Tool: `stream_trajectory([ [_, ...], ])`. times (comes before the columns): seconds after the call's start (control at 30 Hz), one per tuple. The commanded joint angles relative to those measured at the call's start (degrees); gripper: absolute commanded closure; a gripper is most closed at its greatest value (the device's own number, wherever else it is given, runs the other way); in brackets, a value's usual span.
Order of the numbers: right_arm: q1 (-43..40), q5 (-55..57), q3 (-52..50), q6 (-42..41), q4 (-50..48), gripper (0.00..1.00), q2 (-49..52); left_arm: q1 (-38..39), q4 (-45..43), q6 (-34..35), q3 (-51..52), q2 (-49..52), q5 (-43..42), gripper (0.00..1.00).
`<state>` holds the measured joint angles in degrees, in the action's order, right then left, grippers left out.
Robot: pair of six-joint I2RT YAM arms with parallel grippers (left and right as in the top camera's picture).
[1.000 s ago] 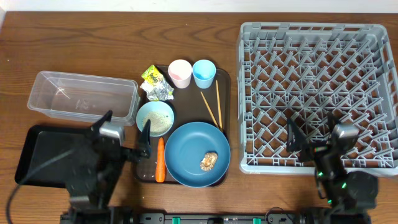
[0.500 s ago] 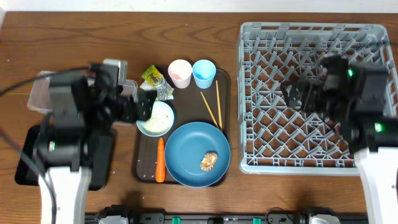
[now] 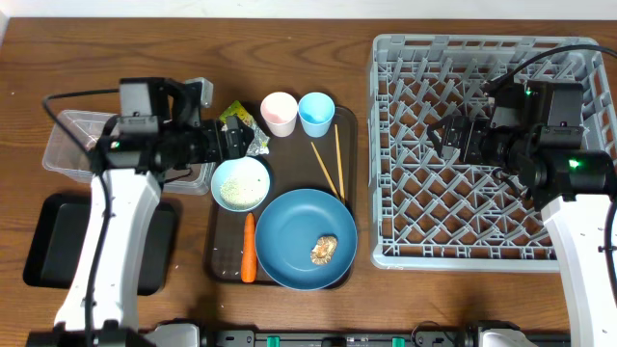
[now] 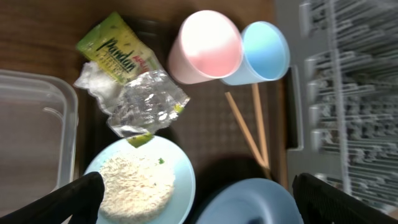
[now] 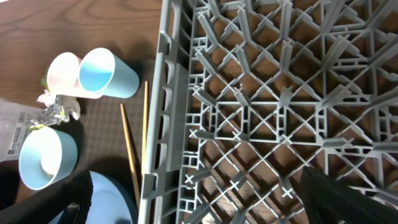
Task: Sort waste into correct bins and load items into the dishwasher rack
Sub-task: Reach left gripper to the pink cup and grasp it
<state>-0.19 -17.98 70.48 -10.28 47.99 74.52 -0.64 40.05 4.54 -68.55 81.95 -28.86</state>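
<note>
Both arms are hovering, holding nothing; sorting not yet started.

Left fingers (image 4: 81, 199) are spreading wide above the wrapper (image 4: 134, 81) and white tissue (image 4: 92, 84) at the serving tray's (image 3: 349, 130) far-left corner. Right fingers (image 5: 56, 202) are spreading wide above the empty rack (image 3: 482, 43). On the tray are sitting the pink cup (image 3: 279, 113), blue cup (image 3: 315, 113), chopsticks (image 3: 331, 162), bowl (image 3: 240, 183) with rice (image 4: 137, 186), carrot (image 3: 250, 249), and plate (image 3: 289, 222) carrying the food lump (image 3: 324, 249). Clear tub (image 3: 67, 159) and black tray (image 3: 43, 241) are lying left on the tabletop (image 3: 193, 48).
</note>
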Motion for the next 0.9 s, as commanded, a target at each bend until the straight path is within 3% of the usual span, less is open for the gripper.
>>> stream_trajectory([
  [0.0,-0.33,1.09,1.44,-0.39,0.04,0.01,-0.24,3.96,-0.48,1.79,-5.7,3.52,9.73,0.02],
  [0.07,-0.33,1.27,1.44,-0.39,0.07,0.01,-0.24,7.58,-0.55,1.77,-9.35,7.13,18.51,0.02],
  [0.17,-0.33,1.25,1.42,-0.39,0.11,0.01,-0.24,11.19,-1.25,1.53,-13.03,12.35,24.17,0.02],
  [0.2,-0.33,1.27,1.42,-0.39,0.24,0.01,-0.26,11.85,-2.23,1.55,-13.57,13.84,24.46,0.0],
  [0.3,-0.33,1.25,1.42,-0.39,0.92,0.01,-0.24,12.52,-6.93,1.86,-13.81,17.88,24.44,0.18],
  [0.43,-0.33,1.27,1.4,-0.37,2.45,0.01,-0.24,12.28,-10.84,3.3,-13.81,21.38,24.39,0.23],
  [0.63,-0.33,1.27,1.38,-0.39,2.56,0.01,-0.24,12.31,-13.62,3.3,-13.81,25.86,23.93,0.42],
  [0.87,-0.33,1.25,1.38,-0.39,2.43,0.01,-0.24,12.31,-14.91,3.3,-13.81,29.66,21.99,0.47],
])
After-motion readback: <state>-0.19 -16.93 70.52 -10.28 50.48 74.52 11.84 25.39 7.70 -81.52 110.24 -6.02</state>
